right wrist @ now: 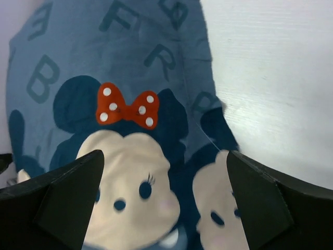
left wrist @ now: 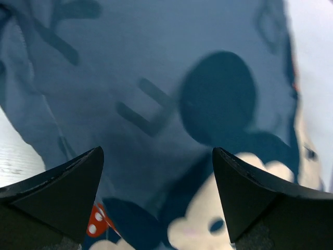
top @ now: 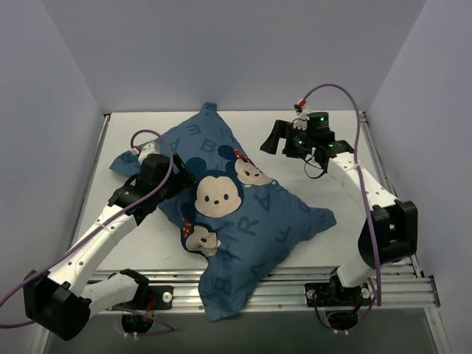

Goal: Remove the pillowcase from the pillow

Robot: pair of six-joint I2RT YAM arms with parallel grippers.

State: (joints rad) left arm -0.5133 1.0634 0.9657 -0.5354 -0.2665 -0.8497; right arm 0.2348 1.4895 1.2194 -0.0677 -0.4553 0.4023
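The dark blue pillowcase [top: 254, 221], printed with letters and mouse faces, lies diagonally across the white table [top: 343, 188]. It looks stuffed, and the white pillow is hidden inside it. My left gripper [top: 183, 179] is open at the pillowcase's left side. In the left wrist view the open gripper [left wrist: 157, 151] sits close over the fabric [left wrist: 130, 78], holding nothing. My right gripper [top: 274, 140] is open and empty, hovering at the pillowcase's back right edge. In the right wrist view it [right wrist: 165, 153] is above two mouse faces, below the red bow [right wrist: 127, 107].
One pillowcase corner [top: 220, 306] hangs over the metal rail at the table's front edge. Grey walls close in the left, back and right. Bare table [right wrist: 270, 78] shows to the right of the pillowcase. Purple cables loop over both arms.
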